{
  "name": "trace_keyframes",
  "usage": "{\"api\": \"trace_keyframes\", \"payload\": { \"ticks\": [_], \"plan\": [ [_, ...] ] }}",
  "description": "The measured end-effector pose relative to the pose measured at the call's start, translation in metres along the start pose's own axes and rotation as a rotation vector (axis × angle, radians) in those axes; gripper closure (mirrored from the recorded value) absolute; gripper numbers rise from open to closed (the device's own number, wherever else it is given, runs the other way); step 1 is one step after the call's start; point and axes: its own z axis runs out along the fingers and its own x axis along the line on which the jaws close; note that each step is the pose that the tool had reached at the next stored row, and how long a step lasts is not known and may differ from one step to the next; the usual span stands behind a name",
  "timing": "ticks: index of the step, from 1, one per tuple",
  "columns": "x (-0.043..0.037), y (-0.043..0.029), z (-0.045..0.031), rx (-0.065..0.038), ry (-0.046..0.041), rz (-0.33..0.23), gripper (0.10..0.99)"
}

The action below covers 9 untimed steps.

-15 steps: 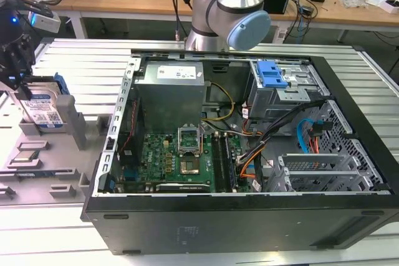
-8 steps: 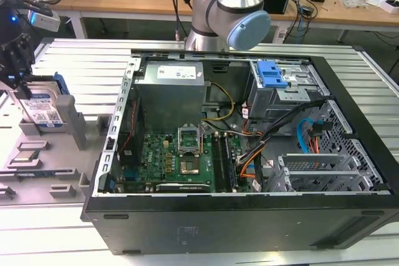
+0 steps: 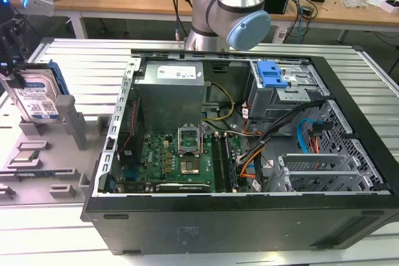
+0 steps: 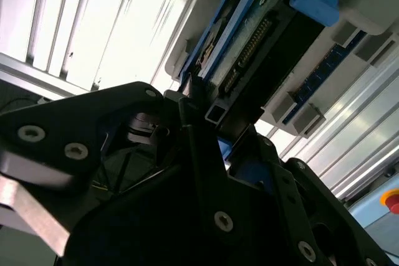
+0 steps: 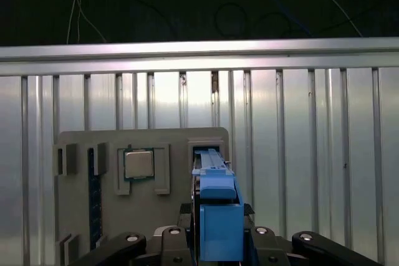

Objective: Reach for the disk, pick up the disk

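The disk (image 3: 38, 95) is a silver hard drive with a white-and-blue label and a blue bracket. It stands on edge over the grey fixture (image 3: 59, 147) at the exterior view's left. My gripper (image 3: 14, 76) comes down on it from above. In the first wrist view the disk's blue edge (image 5: 219, 216) sits tight between the black fingers (image 5: 187, 216) of the gripper (image 5: 219, 244), just above its slot. The second wrist view shows the disk's connector edge (image 4: 249, 35) with a finger (image 4: 202, 113) against it.
An open computer case (image 3: 349, 85) fills the middle and the exterior view's right, with a blue caddy (image 3: 272, 74) inside. The arm's base (image 3: 230, 10) stands behind it. A square silver chip (image 5: 138, 164) lies in the fixture beside the disk's slot. The table is ribbed metal.
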Motion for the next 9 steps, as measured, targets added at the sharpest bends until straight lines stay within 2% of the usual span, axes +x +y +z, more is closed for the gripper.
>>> {"api": "trace_keyframes", "payload": {
  "ticks": [4,6,9],
  "plan": [
    [0.0000,0.0002,-0.0055,0.000,0.0000,0.000,0.725],
    [-0.0001,0.0004,-0.0124,0.000,0.0000,0.000,0.725],
    [-0.0001,0.0006,-0.0179,0.000,0.0000,0.000,0.725]
  ]
}}
